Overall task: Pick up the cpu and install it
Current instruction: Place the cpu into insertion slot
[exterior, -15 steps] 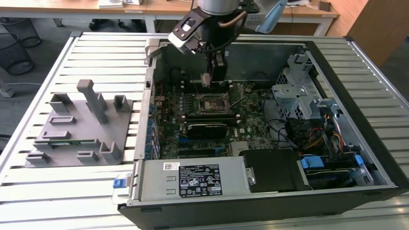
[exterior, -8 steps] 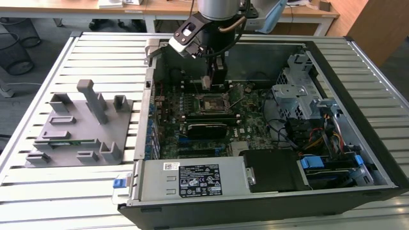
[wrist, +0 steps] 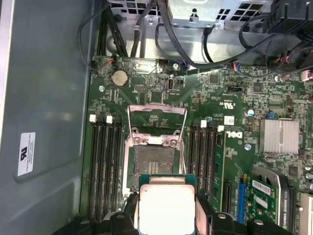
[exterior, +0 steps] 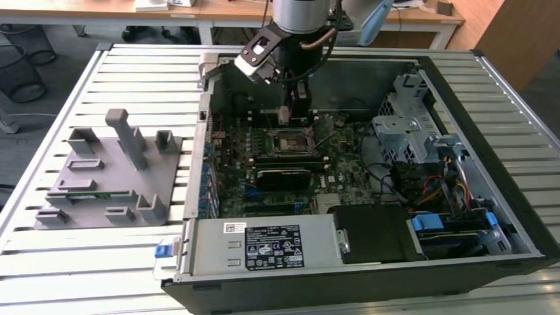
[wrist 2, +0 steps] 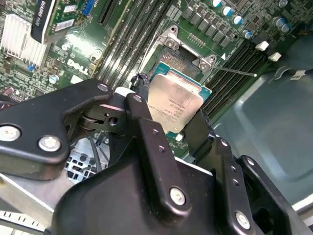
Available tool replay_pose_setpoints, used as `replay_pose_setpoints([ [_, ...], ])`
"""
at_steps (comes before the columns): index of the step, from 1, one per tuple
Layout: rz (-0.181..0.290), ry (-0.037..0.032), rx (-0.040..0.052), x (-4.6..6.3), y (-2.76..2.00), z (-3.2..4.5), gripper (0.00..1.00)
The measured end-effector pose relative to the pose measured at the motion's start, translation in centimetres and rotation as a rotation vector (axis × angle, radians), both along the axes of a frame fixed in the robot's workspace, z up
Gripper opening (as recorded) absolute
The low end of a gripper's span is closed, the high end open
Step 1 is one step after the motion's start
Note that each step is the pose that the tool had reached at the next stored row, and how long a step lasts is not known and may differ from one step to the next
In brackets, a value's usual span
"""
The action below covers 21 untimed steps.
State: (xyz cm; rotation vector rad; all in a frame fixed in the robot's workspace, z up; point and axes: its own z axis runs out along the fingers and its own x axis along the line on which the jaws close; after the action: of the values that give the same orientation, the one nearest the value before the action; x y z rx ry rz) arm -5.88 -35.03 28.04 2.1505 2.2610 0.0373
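Cpu (wrist 2: 174, 105) was up in the air, pinched by its edges between the two black fingers (wrist 2: 146, 132) of the gripper (wrist 2: 171, 111), and its silvery top faced both wrist cameras. So the gripper was narrow and closed on the cpu, which wasn't seated yet.

From the exterior view's left, a grey parts holder (exterior: 105, 177) sat on the slatted table (exterior: 88, 275), well apart from the action. Next over was the open computer case (exterior: 512, 177), where the gripper reached down over the motherboard (exterior: 236, 190). At the far right stood the metal drive cage (exterior: 407, 131).

The relation that mattered was cpu to socket (wrist: 154, 161). In the first wrist view the cpu hung above the socket's near edge, with the bare socket stretching away just ahead of it and both squares lined up edge for edge.

The socket's metal lid (wrist: 156, 122) stood raised at the far end. Memory slots (wrist: 105, 166) ran close along both sides. A thin latch lever (wrist 2: 234, 72) stuck out beside the socket, by my reading the closest thing to snag.
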Motion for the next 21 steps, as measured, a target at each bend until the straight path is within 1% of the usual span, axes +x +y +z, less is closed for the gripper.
replay_pose_setpoints([
  [5, 0.0, 0.0, -0.0001, 0.3, 0.16, -0.84, 0.54],
  [9, -0.001, -0.003, 0.0, 0.4, 0.17, -1.2, 0.54],
  [14, -0.004, -0.0031, -0.0001, 0.5, 0.19, -1.97, 0.54],
  [18, -0.013, -0.0031, -0.0001, 0.8, 0.2, -2.57, 0.54],
  [21, -0.029, -0.0031, 0.0, 0.8, 0.22, -2.98, 0.54],
])
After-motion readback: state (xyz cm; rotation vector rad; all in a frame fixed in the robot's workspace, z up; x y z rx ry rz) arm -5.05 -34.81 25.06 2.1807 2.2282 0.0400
